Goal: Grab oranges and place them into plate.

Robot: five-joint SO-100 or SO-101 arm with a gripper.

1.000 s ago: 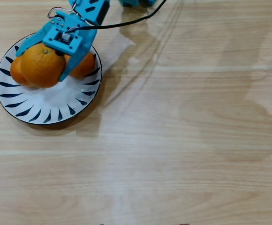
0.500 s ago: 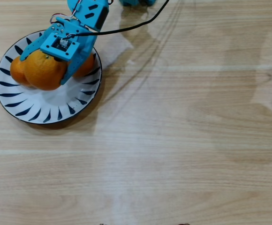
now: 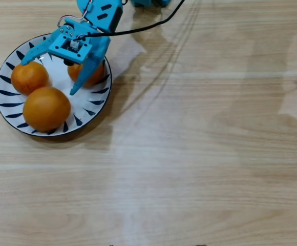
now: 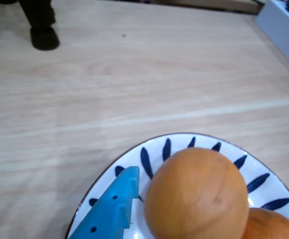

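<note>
The white plate (image 3: 89,108) with dark blue rim strokes lies at the left of the overhead view. All three oranges rest in it: the large one (image 3: 46,108) at the front, a smaller one (image 3: 29,77) at the left, and another (image 3: 89,75) at the right, partly hidden under a finger. My blue gripper (image 3: 48,77) hangs over the plate, open wide and holding nothing. In the wrist view one blue finger (image 4: 112,209) sits beside an orange (image 4: 197,194) on the plate (image 4: 167,147). A second orange (image 4: 271,226) shows at the bottom right corner.
The plate stands on a light wooden table (image 3: 199,154). A black cable (image 3: 148,25) runs from the arm at the top edge. In the wrist view a dark stand foot (image 4: 44,36) is at the far left and a pale blue-grey box (image 4: 286,25) at the far right.
</note>
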